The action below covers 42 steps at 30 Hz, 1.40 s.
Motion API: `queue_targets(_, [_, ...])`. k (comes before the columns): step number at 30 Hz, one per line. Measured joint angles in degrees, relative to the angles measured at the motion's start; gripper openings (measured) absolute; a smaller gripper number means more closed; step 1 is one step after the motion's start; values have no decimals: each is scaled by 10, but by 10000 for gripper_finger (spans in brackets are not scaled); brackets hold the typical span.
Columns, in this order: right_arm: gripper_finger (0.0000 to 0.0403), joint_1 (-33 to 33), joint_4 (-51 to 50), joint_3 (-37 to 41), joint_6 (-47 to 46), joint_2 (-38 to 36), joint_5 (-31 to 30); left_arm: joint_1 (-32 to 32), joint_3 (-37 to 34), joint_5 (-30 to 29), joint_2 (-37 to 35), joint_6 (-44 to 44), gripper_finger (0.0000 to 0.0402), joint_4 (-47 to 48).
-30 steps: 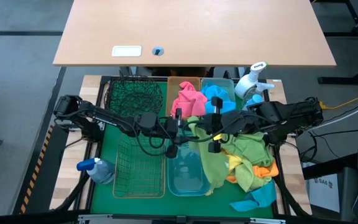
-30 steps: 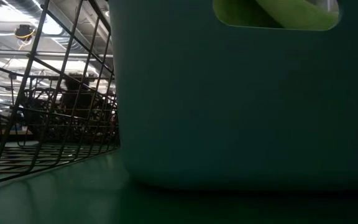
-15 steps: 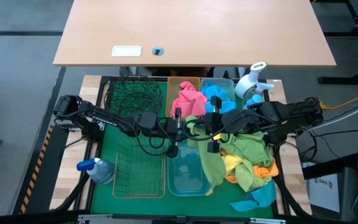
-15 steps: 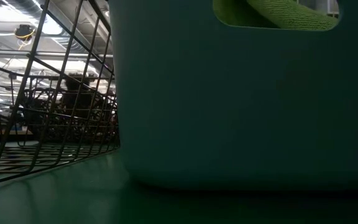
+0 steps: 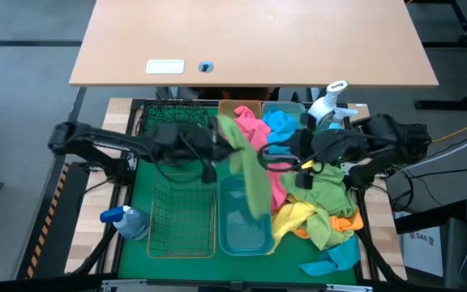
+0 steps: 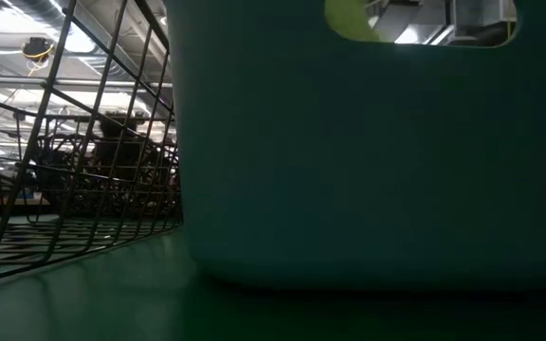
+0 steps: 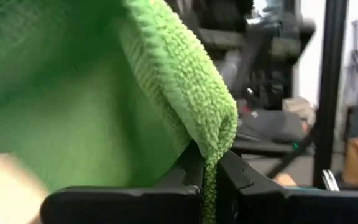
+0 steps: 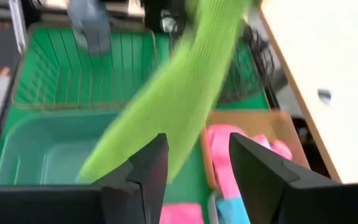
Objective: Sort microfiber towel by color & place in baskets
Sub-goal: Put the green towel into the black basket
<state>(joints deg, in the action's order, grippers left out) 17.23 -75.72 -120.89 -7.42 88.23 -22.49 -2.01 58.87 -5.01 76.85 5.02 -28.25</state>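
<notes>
A green towel (image 5: 250,174) hangs from my left gripper (image 5: 216,139), which is shut on it above the near edge of the amber bin (image 5: 232,106). The towel's lower end trails over the pale blue bin (image 5: 246,231). My right gripper (image 5: 280,156) stands open to the towel's right, with nothing between its fingers (image 8: 151,168). The amber bin holds pink towels (image 5: 254,128), and the blue bin (image 5: 294,106) holds a blue one. My left gripper pinches a folded edge of the green towel (image 7: 211,146) between its two fingers. They come roughly level from the table's left. The towel bunches over the fingers and hangs slack below them, its upper part lifted clear.
A pile of green, yellow, orange and blue towels (image 5: 323,203) lies at the right. The rectangular wire basket (image 5: 181,219) stands left of the pale blue bin. A spray bottle (image 5: 128,221) lies at the near left, and another (image 5: 329,101) stands at the far right.
My left gripper has drawn back toward the table's left and risen, pulling the green towel with it. The towel, earlier between both grippers, now hangs from the left one alone. My right gripper has backed toward the right and up.
</notes>
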Motion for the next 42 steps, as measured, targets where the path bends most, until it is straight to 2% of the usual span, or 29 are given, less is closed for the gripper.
queue_targets(5, [163, 0, -98, 8, -15, -4, 0, 48, 0, 0, -89, 1, 4, 18])
queue_targets(9, [159, 0, -112, 47, -43, -7, 1, 92, 1, -4, -162, 0, 4, 69])
queue_targets(18, [159, 0, -110, 181, -94, -11, 8, 164, 1, -60, -288, 0, 4, 265])
queue_targets(22, [159, 0, -109, 250, -124, -11, 45, 184, 1, -90, -319, -8, 4, 365])
queue_targets(27, [159, 0, -97, 329, -172, -11, 90, 203, 1, -110, -322, -52, 4, 519])
queue_targets(32, [159, 0, -84, 396, -199, -11, 116, 217, 0, -111, -287, -96, 4, 640])
queue_targets(35, [159, 0, -79, 426, -200, -11, 117, 223, 0, -120, -257, -108, 10, 664])
queue_targets(42, [159, 0, -80, 469, -200, -12, 117, 227, 0, -206, -183, -107, 26, 665])
